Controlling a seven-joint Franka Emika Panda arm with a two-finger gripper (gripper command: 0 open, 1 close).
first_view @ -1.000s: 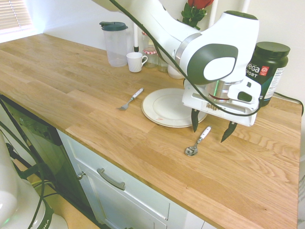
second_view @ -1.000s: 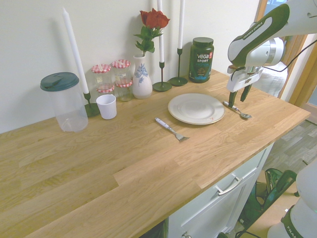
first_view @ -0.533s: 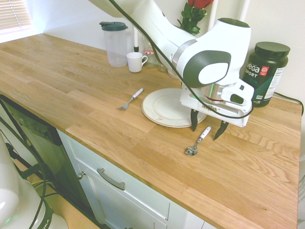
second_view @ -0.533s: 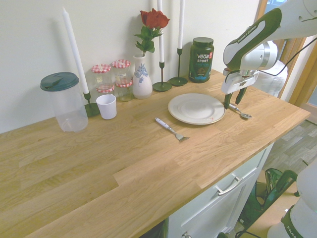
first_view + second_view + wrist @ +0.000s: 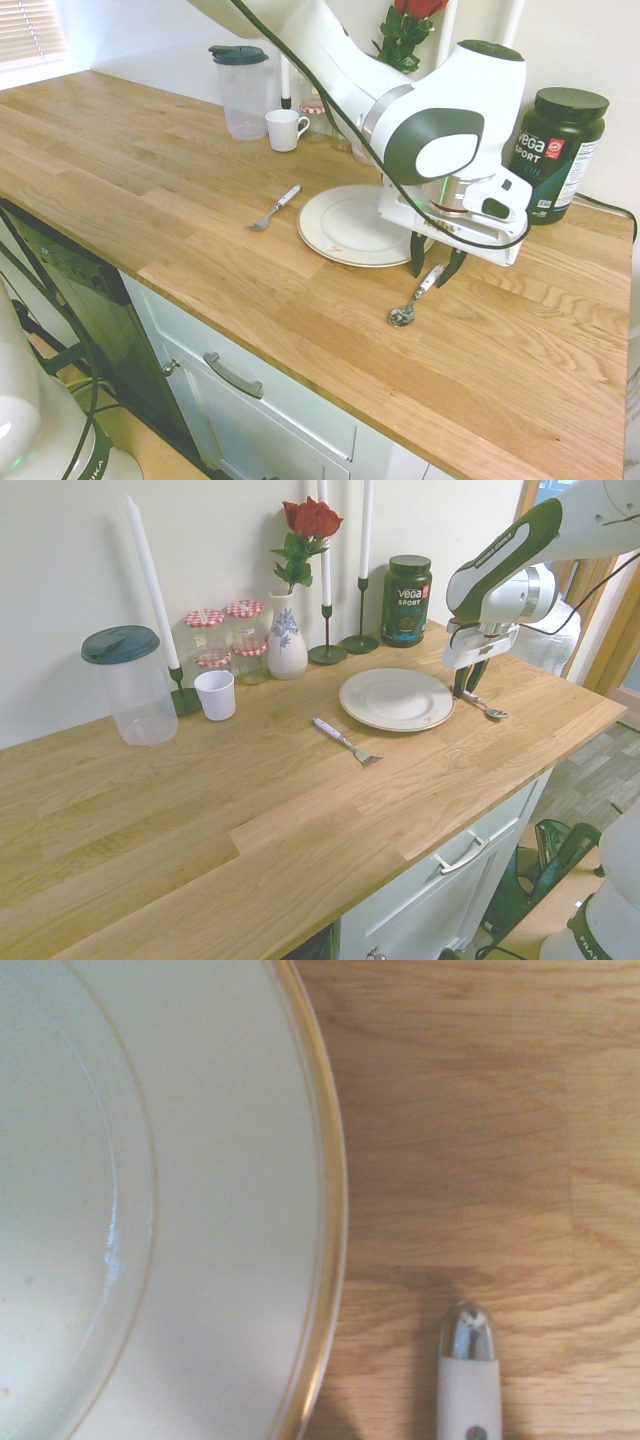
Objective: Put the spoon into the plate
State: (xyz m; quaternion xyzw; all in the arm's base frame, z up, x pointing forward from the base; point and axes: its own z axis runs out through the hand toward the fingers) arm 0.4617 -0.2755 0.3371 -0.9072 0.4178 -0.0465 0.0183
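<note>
The spoon (image 5: 414,299) lies on the wooden counter just right of the plate (image 5: 322,236), shiny bowl toward the counter's front edge and white handle toward the wall. My gripper (image 5: 433,276) is lowered over the handle end, one finger on each side, with small gaps still showing. From the other side, the gripper (image 5: 466,692) stands at the spoon (image 5: 484,707), next to the plate (image 5: 362,706). In the wrist view, the plate's rim (image 5: 250,1210) fills one side and the spoon's handle tip (image 5: 468,1370) lies on the wood beside it.
A white-handled fork (image 5: 275,208) lies left of the plate. Along the wall stand a lidded pitcher (image 5: 240,90), a white mug (image 5: 285,129), checked-lid jars (image 5: 225,635), a rose vase (image 5: 287,645), candlesticks (image 5: 326,652) and a dark Vega tub (image 5: 560,150).
The gripper came down and slightly toward the plate over the spoon's handle. Its fingers narrowed from wide apart to close on both sides of the handle. The spoon has not moved.
</note>
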